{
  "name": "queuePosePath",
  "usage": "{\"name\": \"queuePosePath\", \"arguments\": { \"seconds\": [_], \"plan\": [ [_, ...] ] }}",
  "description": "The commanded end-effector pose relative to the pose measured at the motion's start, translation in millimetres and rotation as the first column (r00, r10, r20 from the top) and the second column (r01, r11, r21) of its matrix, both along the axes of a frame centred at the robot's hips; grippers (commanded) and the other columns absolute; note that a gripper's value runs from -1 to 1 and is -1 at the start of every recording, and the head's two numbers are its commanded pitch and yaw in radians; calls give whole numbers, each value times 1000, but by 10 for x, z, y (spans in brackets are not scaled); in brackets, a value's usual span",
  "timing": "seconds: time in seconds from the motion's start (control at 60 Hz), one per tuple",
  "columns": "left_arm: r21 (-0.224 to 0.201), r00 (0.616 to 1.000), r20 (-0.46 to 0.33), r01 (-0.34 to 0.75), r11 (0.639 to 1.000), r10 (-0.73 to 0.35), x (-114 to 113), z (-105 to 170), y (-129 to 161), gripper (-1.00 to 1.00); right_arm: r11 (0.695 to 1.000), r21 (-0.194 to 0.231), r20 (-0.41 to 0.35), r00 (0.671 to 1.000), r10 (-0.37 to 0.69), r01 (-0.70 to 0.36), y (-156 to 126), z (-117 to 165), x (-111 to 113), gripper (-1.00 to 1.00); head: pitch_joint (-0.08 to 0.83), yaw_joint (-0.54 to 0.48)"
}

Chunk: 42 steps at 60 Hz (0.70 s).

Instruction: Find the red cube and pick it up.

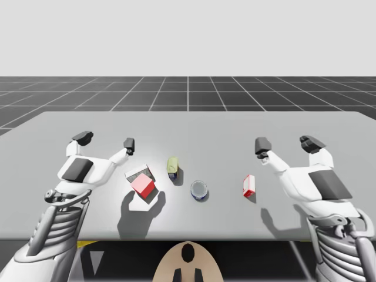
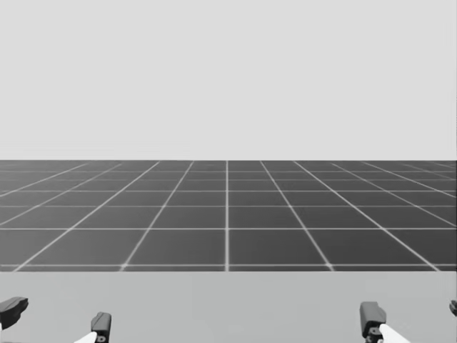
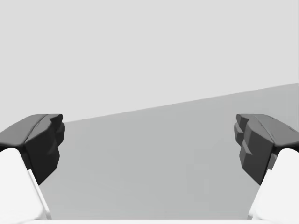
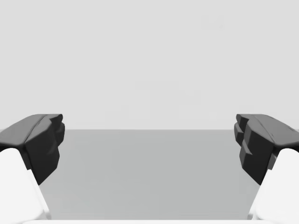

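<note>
Red cube [image 1: 143, 186] sits on the near left part of the table [image 1: 235, 126], resting on its own surface with nothing holding it. From the high view it lies just right of my left forearm and nearer to me than that arm's fingertips. A pale box [image 1: 136, 173] stands right behind it on the far side; I cannot tell whether the two touch.

To the right of the cube comes an olive can [image 1: 172, 166] with a dark end, a little farther from me, and I cannot tell whether it stands upright or leans. Further right and slightly nearer is a blue can [image 1: 200, 190] with a silvery top, and well to its right a red and white box [image 1: 249, 185] stands by itself.

My left gripper [image 1: 106, 141] hovers above the table, beyond and to the left of the cube, with its fingers spread wide and nothing between them. My right gripper [image 1: 286, 144] mirrors it on the right side, beyond the red and white box, also spread wide and holding nothing.

Both wrist views look along parted fingers [image 3: 44, 140] at bare grey tabletop. In the head view, both pairs of fingertips poke up at the near edge, and beyond the table's far edge lies a dark gridded floor.
</note>
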<state>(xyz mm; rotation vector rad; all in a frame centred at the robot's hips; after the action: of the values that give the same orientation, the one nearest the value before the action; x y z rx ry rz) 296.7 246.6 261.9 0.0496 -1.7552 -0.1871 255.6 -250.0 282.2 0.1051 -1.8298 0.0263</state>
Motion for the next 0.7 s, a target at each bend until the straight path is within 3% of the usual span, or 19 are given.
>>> {"name": "queuePosePath", "arguments": {
  "seconds": [0.017, 0.167, 0.483, 0.7],
  "plan": [
    [9, 1000, 2, 0, 1000, 0, 0, -5, -6, -1000, 999, 32, 15, 999, -35, 34, 9, -9, -19, -1000, 9, -5],
    [7, 1000, 3, -2, 1000, 2, 0, -3, -4, -1000, 1000, 23, 9, 1000, -14, 14, 5, 5, -10, -1000, 26, 0],
    [9, 1000, 2, -2, 1000, 2, 1, -4, 1, -1000, 1000, 4, -18, 1000, -8, 8, 1, -6, 6, -1000, 315, 4],
    [12, 1000, 2, -3, 1000, 3, 6, -5, 0, -1000, 1000, -4, -21, 1000, -6, 6, -8, -11, 14, -1000, 458, 23]
  ]
}}
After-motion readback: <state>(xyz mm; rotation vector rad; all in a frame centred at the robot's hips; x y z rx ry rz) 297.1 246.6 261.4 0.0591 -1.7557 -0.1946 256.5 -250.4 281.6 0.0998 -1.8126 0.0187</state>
